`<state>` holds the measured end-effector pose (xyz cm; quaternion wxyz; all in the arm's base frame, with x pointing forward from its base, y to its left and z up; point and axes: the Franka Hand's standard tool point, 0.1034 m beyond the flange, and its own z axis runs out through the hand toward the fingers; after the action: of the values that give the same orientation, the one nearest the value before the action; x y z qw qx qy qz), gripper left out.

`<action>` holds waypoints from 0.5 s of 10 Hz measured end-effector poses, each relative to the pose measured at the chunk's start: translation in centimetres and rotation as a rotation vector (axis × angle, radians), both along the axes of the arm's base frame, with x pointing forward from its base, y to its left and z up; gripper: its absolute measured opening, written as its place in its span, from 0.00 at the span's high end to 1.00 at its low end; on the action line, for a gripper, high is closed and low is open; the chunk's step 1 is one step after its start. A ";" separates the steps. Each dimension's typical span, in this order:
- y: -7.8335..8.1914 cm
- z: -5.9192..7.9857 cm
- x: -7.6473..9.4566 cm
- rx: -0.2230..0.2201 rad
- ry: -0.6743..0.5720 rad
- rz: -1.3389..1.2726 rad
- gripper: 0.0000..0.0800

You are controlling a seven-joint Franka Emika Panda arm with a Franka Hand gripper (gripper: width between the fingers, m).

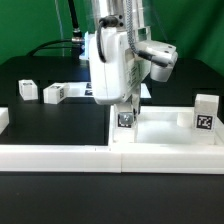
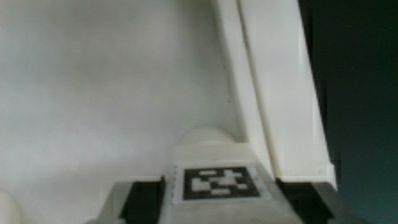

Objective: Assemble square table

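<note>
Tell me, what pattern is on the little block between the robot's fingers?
A black-and-white square tag on the white leg block, clearest in the wrist view.

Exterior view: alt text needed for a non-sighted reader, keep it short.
A white robot arm's jaws grip a small white tagged leg block just inside the rim of a large white plastic square tabletop on a black table. Two more small white blocks lie loose at the exterior view's left.
</note>
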<state>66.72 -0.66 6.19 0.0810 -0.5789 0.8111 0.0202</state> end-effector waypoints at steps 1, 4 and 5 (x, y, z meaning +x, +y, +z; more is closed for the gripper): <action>0.1 0.0 0.0 0.001 0.003 -0.021 0.64; 0.0 0.0 -0.1 0.001 0.006 -0.039 0.52; 0.2 0.0 -0.1 0.001 0.006 -0.037 0.30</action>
<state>66.67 -0.49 6.19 0.0793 -0.5637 0.8219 0.0207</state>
